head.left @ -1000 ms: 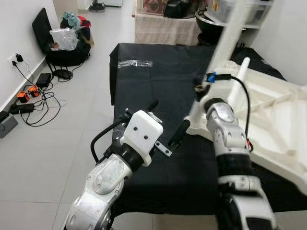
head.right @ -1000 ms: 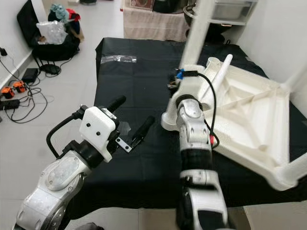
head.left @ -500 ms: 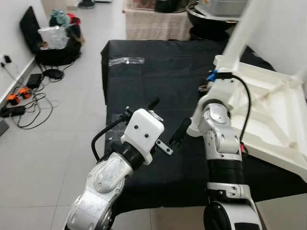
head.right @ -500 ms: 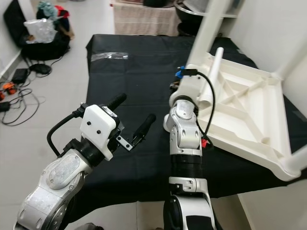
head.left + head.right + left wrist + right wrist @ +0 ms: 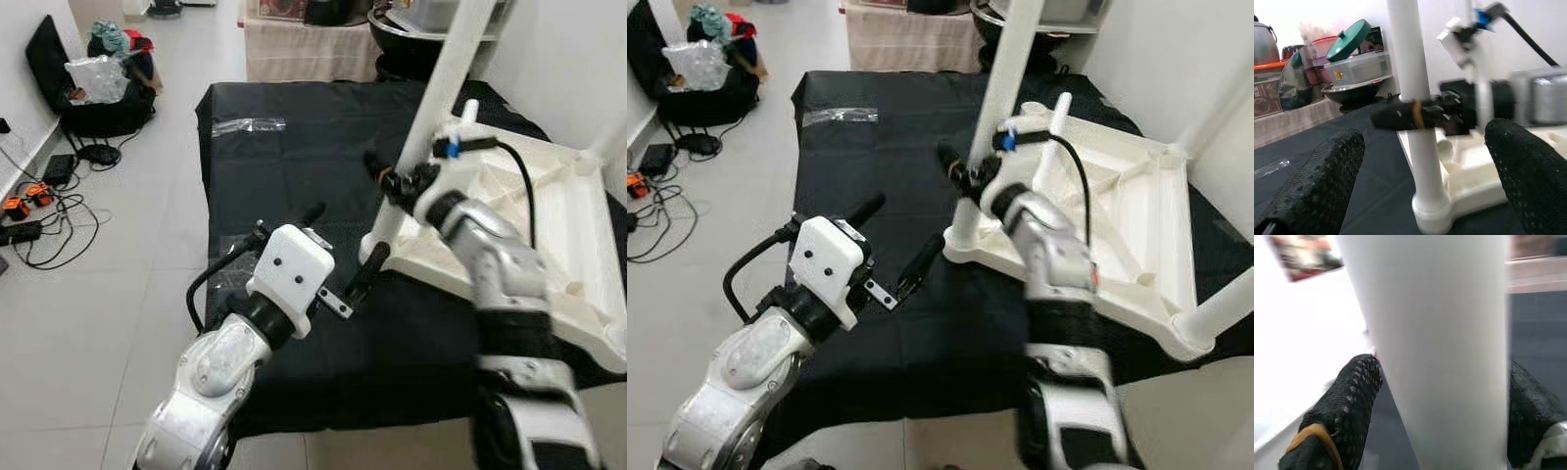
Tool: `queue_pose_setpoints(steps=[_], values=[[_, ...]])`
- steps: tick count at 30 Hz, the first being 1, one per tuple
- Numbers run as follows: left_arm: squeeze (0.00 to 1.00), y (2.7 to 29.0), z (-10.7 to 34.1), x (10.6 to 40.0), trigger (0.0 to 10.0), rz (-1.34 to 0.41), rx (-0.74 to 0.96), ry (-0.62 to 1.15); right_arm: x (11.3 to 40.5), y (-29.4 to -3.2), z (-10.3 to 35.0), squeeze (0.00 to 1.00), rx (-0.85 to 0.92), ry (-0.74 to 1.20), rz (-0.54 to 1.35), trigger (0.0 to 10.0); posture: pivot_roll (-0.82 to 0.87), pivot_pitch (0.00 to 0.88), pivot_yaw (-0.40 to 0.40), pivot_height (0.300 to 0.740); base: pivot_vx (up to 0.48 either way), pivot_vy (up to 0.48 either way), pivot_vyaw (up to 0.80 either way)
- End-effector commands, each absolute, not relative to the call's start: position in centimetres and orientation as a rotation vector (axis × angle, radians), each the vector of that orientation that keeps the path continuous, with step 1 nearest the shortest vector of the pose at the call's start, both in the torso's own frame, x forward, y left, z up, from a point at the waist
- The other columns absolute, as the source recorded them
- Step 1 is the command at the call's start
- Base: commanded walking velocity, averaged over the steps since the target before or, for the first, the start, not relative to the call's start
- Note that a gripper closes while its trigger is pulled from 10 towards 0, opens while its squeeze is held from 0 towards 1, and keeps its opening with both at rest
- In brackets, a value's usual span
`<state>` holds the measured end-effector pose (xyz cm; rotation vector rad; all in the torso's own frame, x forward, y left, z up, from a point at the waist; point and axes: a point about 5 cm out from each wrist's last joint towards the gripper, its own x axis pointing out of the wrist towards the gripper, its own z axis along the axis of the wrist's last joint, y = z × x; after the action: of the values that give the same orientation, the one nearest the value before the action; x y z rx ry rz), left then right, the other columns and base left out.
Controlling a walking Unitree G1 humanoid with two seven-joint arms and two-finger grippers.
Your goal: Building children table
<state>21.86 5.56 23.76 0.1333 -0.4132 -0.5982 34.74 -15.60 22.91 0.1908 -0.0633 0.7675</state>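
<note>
White children's table (image 5: 549,245) upside down on black-covered surface (image 5: 284,166), leg tops cut off by frame, right gripper (image 5: 392,181) fingers straddling upright white leg (image 5: 431,108), grip hard to confirm, left gripper (image 5: 338,250) spread wide, empty, near leg's base.

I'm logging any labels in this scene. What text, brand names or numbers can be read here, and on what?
None can be read.
Container under the green lid: a small orange sticker, too blurred to read.
Red box on the side table: printed pattern, no legible words.
White table leg: no markings.
</note>
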Motion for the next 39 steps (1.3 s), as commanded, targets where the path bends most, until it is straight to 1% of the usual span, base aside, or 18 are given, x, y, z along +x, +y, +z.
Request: queue_pose_setpoints(steps=[1, 2, 4, 11, 12, 19, 20, 22, 23, 26, 27, 28, 29, 31, 32, 34, 35, 39], values=[[0.0, 5.3, 23.6, 21.8, 10.0, -0.609, 0.127, -0.408, 33.3, -13.4, 22.9, 0.0, 0.215, -0.071, 1.044, 10.0, 0.08, 0.07, -0.104, 0.74, 0.0, 0.0, 0.0], [0.0, 5.3, 23.6, 21.7, 10.0, -0.609, 0.129, -0.407, 33.0, -13.3, 22.7, 0.0, 0.238, -0.064, 1.157, 10.0, 0.09, 0.068, -0.107, 0.74, 0.0, 0.0, 0.0], [0.0, 5.4, 23.6, 21.7, 10.0, -0.609, 0.131, -0.406, 33.7, -13.1, 22.2, 0.0, 0.271, -0.037, 1.235, 10.0, 0.09, 0.068, -0.107, 0.74, 0.0, 0.0, 0.0], [0.0, 5.4, 23.6, 21.7, 10.0, -0.607, 0.134, -0.406, 34.9, -12.6, 21.7, 0.0, 0.284, -0.005, 1.26, 10.0, 0.1, 0.066, -0.109, 0.74, 0.0, 0.0, 0.0], [0.0, 5.4, 23.6, 21.7, 10.0, -0.607, 0.135, -0.406, 35.2, -12.4, 21.6, 0.0, 0.279, 0.006, 1.263, 0.0, 0.1, 0.066, -0.109, 0.74, 0.0, 0.0, 0.0], [0.0, 5.5, 23.6, 21.6, 10.0, -0.605, 0.137, -0.407, 35.5, -12.6, 21.2, 0.0, 0.271, 0.005, 1.255, 0.0, 0.1, 0.058, -0.11, 0.74, 0.0, 0.0, 0.0], [0.0, 5.5, 23.5, 21.6, 10.0, -0.606, 0.137, -0.407, 35.9, -12.9, 21.0, 0.0, 0.224, 0.004, 1.169, 0.0, 0.1, 0.058, -0.11, 0.74, 0.0, 0.0, 0.0], [0.0, 5.4, 23.5, 21.7, 10.0, -0.608, 0.137, -0.408, 38.2, -14.6, 20.3, 0.0, 0.12, 0.045, 0.762, 0.0, 0.09, 0.058, -0.108, 0.74, 0.0, 0.0, 0.0], [0.0, 5.4, 23.5, 21.7, 10.0, -0.608, 0.137, -0.408, 38.2, -14.6, 20.3, 0.0, 0.12, 0.045, 0.762, 0.0, 0.09, 0.058, -0.108, 0.74, 0.0, 0.0, 0.0], [0.0, 5.4, 23.6, 21.7, 10.0, -0.611, 0.134, -0.408, 39.4, -16.8, 19.7, 0.0, 0.081, 0.125, 0.35, 0.0, 0.09, 0.064, -0.105, 0.74, 0.0, 0.0, 0.0], [0.0, 5.4, 23.6, 21.7, 10.0, -0.611, 0.134, -0.408, 39.4, -16.8, 19.7, 0.0, 0.081, 0.125, 0.35, 0.0, 0.09, 0.064, -0.105, 0.74, 0.0, 0.0, 0.0], [0.0, 5.3, 23.5, 21.7, 10.0, -0.613, 0.133, -0.407, 39.6, -17.7, 19.5, 0.0, 0.049, 0.148, 0.21, 0.0, 0.08, 0.064, -0.101, 0.74, 0.0, 0.0, 0.0], [0.0, 5.3, 23.5, 21.7, 10.0, -0.613, 0.133, -0.407, 39.6, -17.7, 19.5, 0.0, 0.049, 0.148, 0.21, 0.0, 0.08, 0.064, -0.101, 0.74, 0.0, 0.0, 0.0], [0.0, 5.2, 23.5, 21.7, 10.0, -0.617, 0.131, -0.407, 38.8, -19.3, 19.1, 0.0, 0.031, 0.171, -0.107, 0.0, 0.08, 0.067, -0.101, 0.74, 0.0, 0.0, 0.0], [0.0, 5.2, 23.5, 21.7, 10.0, -0.617, 0.131, -0.407, 38.8, -19.3, 19.1, 0.0, 0.031, 0.171, -0.107, 0.0, 0.08, 0.067, -0.101, 0.74, 0.0, 0.0, 0.0], [0.0, 5.2, 23.5, 21.7, 10.0, -0.617, 0.13, -0.408, 38.4, -19.8, 19.1, 0.0, 0.027, 0.172, -0.2, 0.0, 0.08, 0.067, -0.101, 0.74, 0.0, 0.0, 0.0], [0.0, 5.2, 23.6, 21.7, 10.0, -0.617, 0.129, -0.408, 37.7, -19.9, 19.1, 0.0, 0.048, 0.164, -0.314, 0.0, 0.08, 0.068, -0.101, 0.74, 0.0, 0.0, 0.0], [0.0, 5.2, 23.6, 21.7, 10.0, -0.616, 0.129, -0.408, 36.4, -19.5, 19.6, 0.0, 0.075, 0.134, -0.462, 0.0, 0.08, 0.069, -0.101, 0.74, 0.0, 0.0, 0.0]])
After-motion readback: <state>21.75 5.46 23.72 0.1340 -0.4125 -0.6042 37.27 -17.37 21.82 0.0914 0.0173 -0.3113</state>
